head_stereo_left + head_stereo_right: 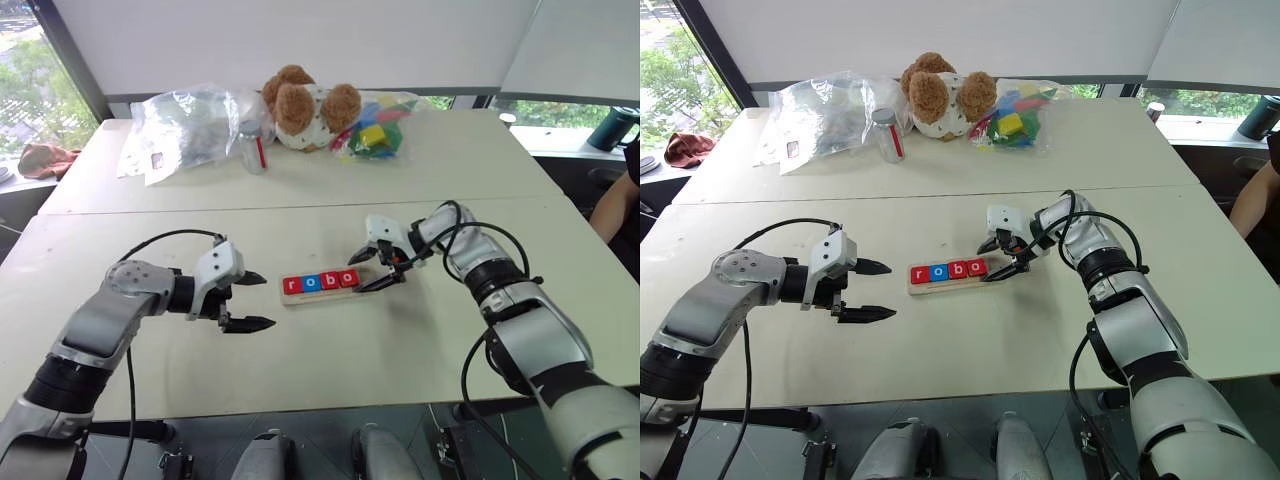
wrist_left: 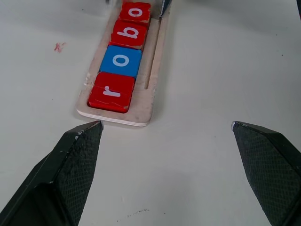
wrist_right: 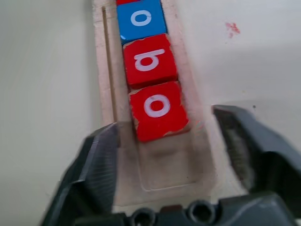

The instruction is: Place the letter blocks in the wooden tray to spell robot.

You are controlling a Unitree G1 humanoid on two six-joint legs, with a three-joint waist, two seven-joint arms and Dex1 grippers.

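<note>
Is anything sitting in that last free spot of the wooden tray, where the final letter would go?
Nothing visible does. The long pale wooden tray holds four flat square letter tiles, red r, blue o, red b and red o. The bare slot past them lies between the open fingers of the right end effector, which holds nothing.

Both arms reach inward, left gripper (image 1: 250, 300) and right gripper (image 1: 369, 270) fingers spread apart.

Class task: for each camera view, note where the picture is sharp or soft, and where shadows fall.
Left wrist view: letter blocks crisp, faint shadow beside the wooden tray. Right wrist view: the right tool looks soft close up, tiles slightly blurred. Eye views: even daylight, soft shadow under the right tool.
</note>
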